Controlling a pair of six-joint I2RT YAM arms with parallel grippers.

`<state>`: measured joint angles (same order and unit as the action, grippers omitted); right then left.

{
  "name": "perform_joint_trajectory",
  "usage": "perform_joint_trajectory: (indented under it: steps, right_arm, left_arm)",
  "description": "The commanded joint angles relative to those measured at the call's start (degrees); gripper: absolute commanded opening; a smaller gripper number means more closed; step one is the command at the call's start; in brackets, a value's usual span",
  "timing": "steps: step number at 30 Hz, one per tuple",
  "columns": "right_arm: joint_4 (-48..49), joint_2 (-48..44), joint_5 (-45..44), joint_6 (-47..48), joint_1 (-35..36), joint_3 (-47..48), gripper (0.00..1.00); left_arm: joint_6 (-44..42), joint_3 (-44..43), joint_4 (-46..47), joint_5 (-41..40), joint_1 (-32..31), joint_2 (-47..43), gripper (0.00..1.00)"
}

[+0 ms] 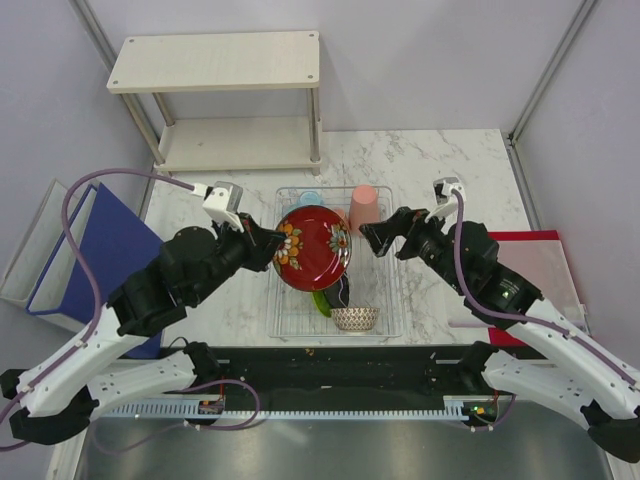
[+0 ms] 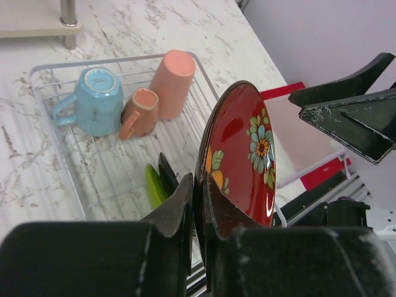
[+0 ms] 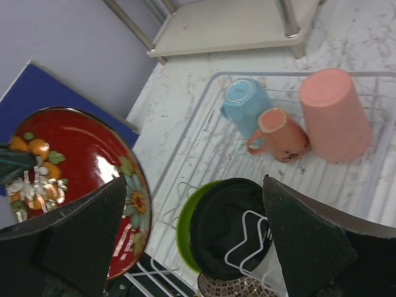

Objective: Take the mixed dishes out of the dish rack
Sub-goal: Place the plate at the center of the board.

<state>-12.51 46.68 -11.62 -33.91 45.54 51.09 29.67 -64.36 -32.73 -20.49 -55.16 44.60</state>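
the left tool (image 2: 198, 185) is clamped on the rim of the dark red floral plate (image 2: 241, 154), held on edge above the wire dish rack (image 2: 111, 179) on the marble counter (image 1: 450, 170). the right tool (image 3: 193, 185) hangs spread wide, gripping nothing, over the green plate (image 3: 184, 226) and black plate (image 3: 229, 223) in the rack. at its far end sit the blue cup (image 2: 96, 102), its base mark too blurred to read, and the salmon mug (image 2: 141, 111).

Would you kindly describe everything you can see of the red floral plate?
The red plate is round, glossy, apparently glazed ceramic, dark red with a darker rim and painted orange, white and teal flowers. It is held tilted on edge over the dish rack. The left gripper pinches its rim between its jaws; nothing else visibly touches it.
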Motion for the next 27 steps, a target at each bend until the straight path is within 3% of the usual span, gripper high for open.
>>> perform_joint_trajectory:
  steps: [1, 13, 16, 22, 27]
  right_arm:
    - [4.69, 0.87, 9.32, -3.44, 0.08, 2.61, 0.98]
    - [7.77, 6.58, 18.03, -4.15, 0.08, 1.12, 0.98]
    - [8.12, 6.76, 18.73, -3.97, 0.16, -0.55, 0.9]
    - [9.79, 5.36, 21.02, -4.41, 0.08, -3.19, 0.6]
    - [10.31, 3.6, 20.85, -5.02, 0.16, -4.68, 0.24]
  left_arm:
    - [3.02, 0.2, 10.05, 4.49, -0.22, 1.27, 0.02]
    - [4.08, 1.78, 13.83, 6.96, -0.22, 1.98, 0.02]
    - [4.08, 1.78, 13.83, 7.13, -0.22, 1.63, 0.02]
    - [4.78, 3.18, 14.36, 6.78, -0.22, 0.93, 0.02]
    - [5.13, 4.24, 14.89, 6.17, -0.22, 0.75, 0.02]
